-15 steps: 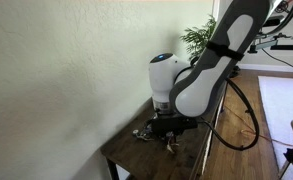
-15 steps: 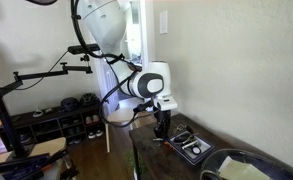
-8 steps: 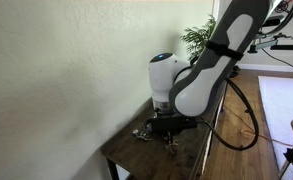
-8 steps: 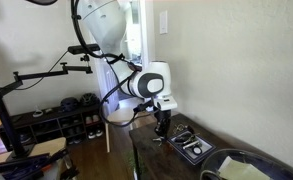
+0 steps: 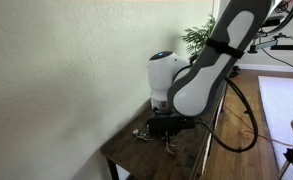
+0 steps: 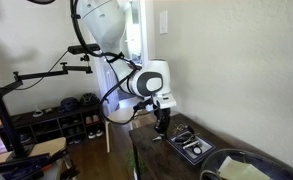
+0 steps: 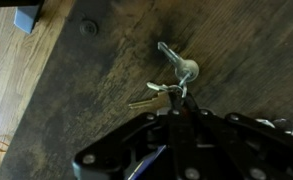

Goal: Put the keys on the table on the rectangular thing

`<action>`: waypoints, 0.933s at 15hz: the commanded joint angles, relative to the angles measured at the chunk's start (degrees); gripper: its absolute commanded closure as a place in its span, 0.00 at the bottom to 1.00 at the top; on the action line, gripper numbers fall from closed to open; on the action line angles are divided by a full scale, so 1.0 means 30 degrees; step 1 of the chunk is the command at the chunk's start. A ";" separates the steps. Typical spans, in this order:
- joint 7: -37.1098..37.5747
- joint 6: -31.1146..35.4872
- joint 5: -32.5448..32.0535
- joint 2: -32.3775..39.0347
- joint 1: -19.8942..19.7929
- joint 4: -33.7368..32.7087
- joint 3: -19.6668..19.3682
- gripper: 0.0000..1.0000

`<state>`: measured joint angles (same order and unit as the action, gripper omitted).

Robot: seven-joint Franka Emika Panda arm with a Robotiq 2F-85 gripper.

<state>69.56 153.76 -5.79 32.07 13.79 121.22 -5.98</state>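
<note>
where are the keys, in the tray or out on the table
Out: the wrist view shows the keys lying flat on the bare table; the tray sits apart.

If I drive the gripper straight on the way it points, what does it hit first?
Most likely the tabletop: in the wrist view the keys lie right at the tips of the gripper, which points down at the table. Most likely it already grips them; the tabletop lies directly under them.
</note>
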 commanded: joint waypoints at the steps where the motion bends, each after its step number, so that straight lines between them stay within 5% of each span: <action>1: 0.0061 0.0683 0.0476 -0.1152 0.0401 0.1004 -0.0030 0.94; 14: 0.0045 0.1078 0.0427 -0.2657 0.0744 0.0946 0.0206 0.94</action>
<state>69.56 155.61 -4.94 27.86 15.14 121.49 -5.05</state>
